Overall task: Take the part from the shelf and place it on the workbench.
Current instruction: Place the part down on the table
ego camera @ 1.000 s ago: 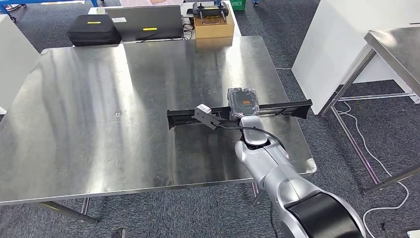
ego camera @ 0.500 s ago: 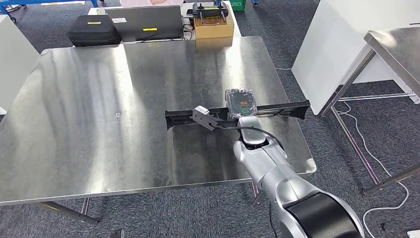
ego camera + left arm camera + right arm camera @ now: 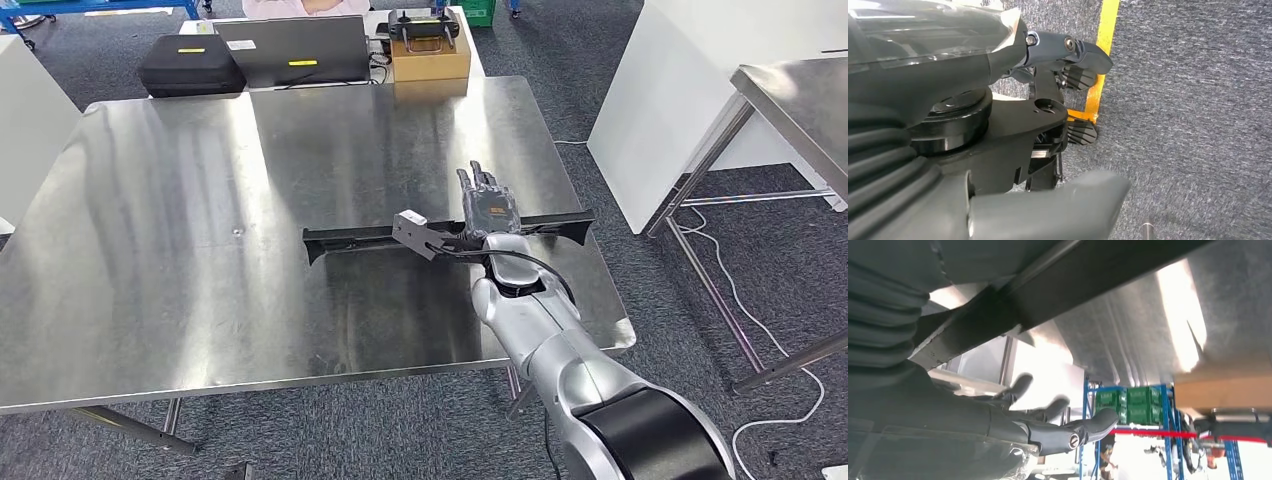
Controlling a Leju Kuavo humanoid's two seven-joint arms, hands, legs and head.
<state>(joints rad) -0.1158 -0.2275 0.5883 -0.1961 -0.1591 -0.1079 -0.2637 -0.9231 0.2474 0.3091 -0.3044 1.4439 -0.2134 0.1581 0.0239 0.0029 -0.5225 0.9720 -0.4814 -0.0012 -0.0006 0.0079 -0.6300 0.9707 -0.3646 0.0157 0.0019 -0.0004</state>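
Observation:
The part (image 3: 360, 238) is a long black bar lying crosswise on the steel workbench (image 3: 200, 200), near its front right corner. My right hand (image 3: 487, 205) is over the bar's right half, fingers (image 3: 478, 180) stretched out straight past it and holding nothing. From the right wrist the bar (image 3: 1073, 280) runs across just beyond the palm, with the spread fingers (image 3: 1068, 432) free of it. My left hand (image 3: 1048, 115) hangs over grey carpet, its fingers (image 3: 1080, 52) apart from the thumb, with nothing in it.
At the workbench's far edge are a black case (image 3: 190, 62), a laptop (image 3: 295, 45) and a cardboard box (image 3: 431, 55) with a controller on it. A white cabinet (image 3: 690, 90) and a second steel table (image 3: 800, 90) stand to the right.
My right hand's fingers have uncurled and stretched forward, letting go of the bar. The bar has slid to the left under the hand. The view has shifted slightly.

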